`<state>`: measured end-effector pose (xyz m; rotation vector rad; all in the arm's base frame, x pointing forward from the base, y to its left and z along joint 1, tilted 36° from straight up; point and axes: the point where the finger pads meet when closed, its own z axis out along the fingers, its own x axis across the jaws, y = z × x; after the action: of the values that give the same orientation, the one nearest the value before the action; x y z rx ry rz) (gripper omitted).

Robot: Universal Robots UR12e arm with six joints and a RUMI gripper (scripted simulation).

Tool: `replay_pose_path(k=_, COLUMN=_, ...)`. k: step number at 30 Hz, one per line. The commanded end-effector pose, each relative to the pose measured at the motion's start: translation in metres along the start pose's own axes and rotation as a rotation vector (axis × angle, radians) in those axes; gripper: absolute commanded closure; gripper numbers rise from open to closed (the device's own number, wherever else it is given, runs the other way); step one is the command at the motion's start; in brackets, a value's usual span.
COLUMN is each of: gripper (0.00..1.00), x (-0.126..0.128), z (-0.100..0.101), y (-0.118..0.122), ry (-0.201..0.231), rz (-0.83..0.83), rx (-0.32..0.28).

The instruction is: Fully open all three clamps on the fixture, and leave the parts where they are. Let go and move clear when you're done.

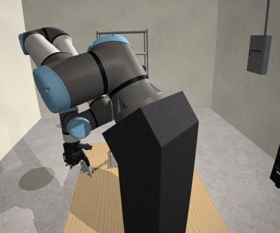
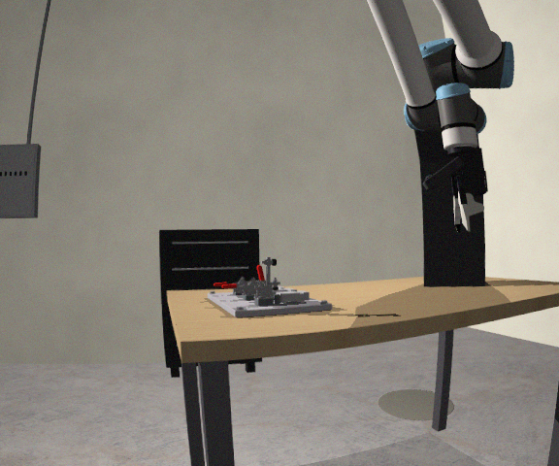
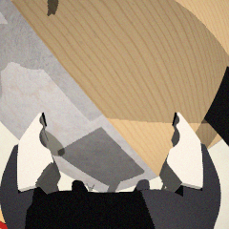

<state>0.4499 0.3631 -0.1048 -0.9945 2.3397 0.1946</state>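
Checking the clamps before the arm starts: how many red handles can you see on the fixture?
2 for certain: one upright mid-fixture, one lying flat at its left end. A third may hide there.

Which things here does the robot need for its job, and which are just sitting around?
For the job:
- fixture
- red clamp handles
- gripper, open and holding nothing

Just around:
- black drawer cabinet
- grey wall box
- shelf rack

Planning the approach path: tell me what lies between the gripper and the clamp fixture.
Only bare wooden table top and open air separate the open gripper, hanging high, from the fixture; the exterior view shows it.
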Motion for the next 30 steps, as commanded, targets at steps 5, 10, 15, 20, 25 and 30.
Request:
replay_pose_path(k=5, gripper=0.00, x=0.000, z=0.000, y=0.000, ry=0.000, rz=0.000, rx=0.000)
replay_pose_path(k=10, gripper=0.00, x=0.000, z=0.000, y=0.000, ry=0.000, rz=0.000, rx=0.000)
replay_pose_path(k=15, gripper=0.00, x=0.000, z=0.000, y=0.000, ry=0.000, rz=0.000, rx=0.000)
replay_pose_path(k=20, gripper=0.00, x=0.000, z=0.000, y=0.000, ry=0.000, rz=0.000, rx=0.000)
replay_pose_path(k=25, gripper=0.00, x=0.001, z=-0.001, y=-0.005, ry=0.000, rz=-0.006, rx=0.000)
replay_pose_path(k=30, gripper=0.00, x=0.004, z=-0.002, y=-0.019, ry=-0.001, rz=-0.024, rx=0.002)
